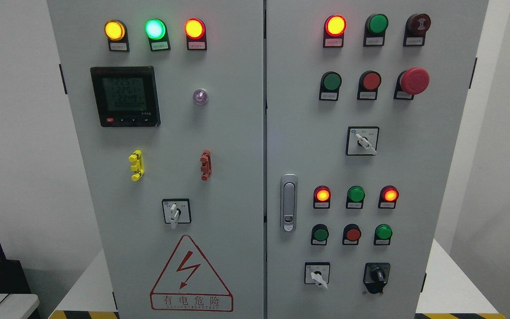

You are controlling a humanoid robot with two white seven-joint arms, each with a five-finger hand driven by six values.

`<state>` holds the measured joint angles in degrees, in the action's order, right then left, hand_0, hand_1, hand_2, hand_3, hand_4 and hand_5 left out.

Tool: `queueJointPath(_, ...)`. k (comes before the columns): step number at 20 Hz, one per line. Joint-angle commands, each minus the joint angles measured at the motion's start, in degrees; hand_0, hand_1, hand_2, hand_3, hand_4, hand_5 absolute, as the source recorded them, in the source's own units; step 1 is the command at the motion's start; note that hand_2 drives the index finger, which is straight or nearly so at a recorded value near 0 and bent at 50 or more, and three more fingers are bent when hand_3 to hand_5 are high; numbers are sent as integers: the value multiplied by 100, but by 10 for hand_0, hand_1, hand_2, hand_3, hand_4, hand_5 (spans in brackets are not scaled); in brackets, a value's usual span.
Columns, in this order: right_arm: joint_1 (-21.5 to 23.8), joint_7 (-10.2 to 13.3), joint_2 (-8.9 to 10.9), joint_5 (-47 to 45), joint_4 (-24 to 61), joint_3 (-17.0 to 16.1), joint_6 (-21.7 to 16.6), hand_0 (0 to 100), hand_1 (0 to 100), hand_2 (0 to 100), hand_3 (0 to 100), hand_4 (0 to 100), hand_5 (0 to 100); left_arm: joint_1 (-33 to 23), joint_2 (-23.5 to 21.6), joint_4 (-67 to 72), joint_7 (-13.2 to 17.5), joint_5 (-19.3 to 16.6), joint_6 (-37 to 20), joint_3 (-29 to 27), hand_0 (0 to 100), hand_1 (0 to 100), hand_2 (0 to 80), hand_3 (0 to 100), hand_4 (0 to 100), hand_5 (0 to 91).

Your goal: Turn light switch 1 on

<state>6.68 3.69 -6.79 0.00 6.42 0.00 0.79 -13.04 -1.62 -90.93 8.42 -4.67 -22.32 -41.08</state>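
Across the grey cabinet (237, 155), four rotary switches: a left-door switch (175, 212) below the meter (125, 96), handle pointing down; an upper right switch (362, 141) at mid height on the right door; a white-handled bottom switch (317, 274) beside a black bottom switch (376, 277). Too small in print to tell which is light switch 1. Out of view, either robot hand; cannot tell its grip.

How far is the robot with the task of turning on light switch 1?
Nothing looks done: no robot hand is in view at the cabinet. Nothing is in hand. All is left: reaching a switch, such as the white rotary switch on the left door. Which one is switch 1 cannot be told.
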Motion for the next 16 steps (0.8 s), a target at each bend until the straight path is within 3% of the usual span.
queueJointPath(1,0,0,3,-141,0,97,0,120,389,0,0,0,0,127,-243,-1700,-323,1,53,1058,255,255,481,656,725,589)
queueJointPath(6,0,0,-6,-141,0,97,0,120,389,0,0,0,0,496,-243,-1990,-367,-7,61,1788,247,268,486,666,736,629)
queueJointPath(11,0,0,3,-141,0,97,0,120,389,0,0,0,0,891,-243,-2078,-877,-60,378,2579,241,282,488,685,753,664)
queueJointPath(16,0,0,3,-141,0,97,0,120,389,0,0,0,0,1014,-234,-2192,-1167,-174,738,3141,236,317,511,711,768,687)
